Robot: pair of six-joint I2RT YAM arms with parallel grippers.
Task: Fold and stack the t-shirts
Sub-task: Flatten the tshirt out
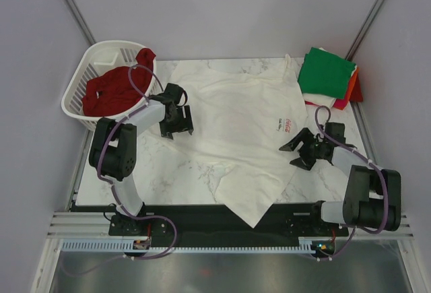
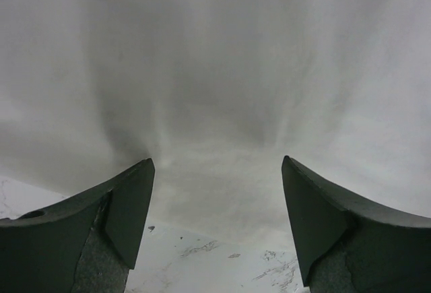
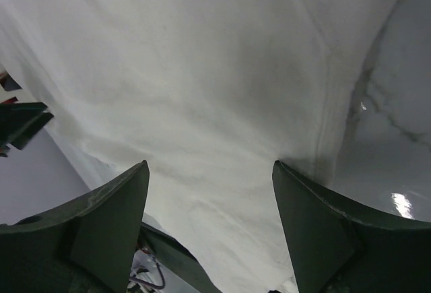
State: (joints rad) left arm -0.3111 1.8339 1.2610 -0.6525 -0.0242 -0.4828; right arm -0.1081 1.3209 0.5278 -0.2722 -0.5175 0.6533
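We saw the white cotton t-shirt with a small red printed logo (image 1: pixel 236 124) spread flat over the middle of the white marble-patterned table (image 1: pixel 175 172). One corner hung over the near edge at 6 o'clock.

The left gripper (image 1: pixel 176 126) sat at the shirt's 9 o'clock edge. Its dark fingers (image 2: pixel 128 205) stood wide apart over the cloth and held nothing.

The right gripper (image 1: pixel 296 153) sat at about 4 o'clock of the shirt, beside the logo. Its jaws were also spread wide, with white fabric under them and nothing clamped.

At 10 o'clock the white slatted plastic basket (image 1: pixel 101 57) held a crumpled dark red t-shirt (image 1: pixel 111 91).

At 2 o'clock a folded green t-shirt (image 1: pixel 326 71) topped a stack, with an orange t-shirt (image 1: pixel 351 84) showing beneath it.
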